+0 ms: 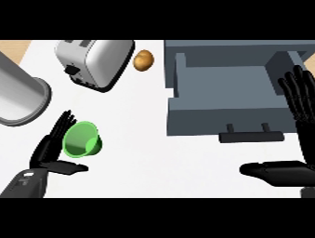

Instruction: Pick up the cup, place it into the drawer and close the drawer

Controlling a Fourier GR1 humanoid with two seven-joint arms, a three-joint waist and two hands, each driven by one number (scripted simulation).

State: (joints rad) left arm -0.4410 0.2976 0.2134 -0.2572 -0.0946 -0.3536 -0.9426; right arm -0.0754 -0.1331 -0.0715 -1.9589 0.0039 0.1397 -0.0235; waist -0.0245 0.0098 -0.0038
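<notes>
Left hand (52,148), fingers spread at lower left, cups the upright green cup (82,139) to grasp it for the open drawer (221,93).

I see white counter (153,158) | 11 o'clock: silver toaster (95,62) | 12 o'clock: brown potato (143,60) | 9 o'clock: big metal cylinder (12,90) standing upright | 8 o'clock: green cup (81,139) standing upright | 2 o'clock: grey open drawer (228,88)

black hands (309,139), grey forearm (24,185)
</notes>
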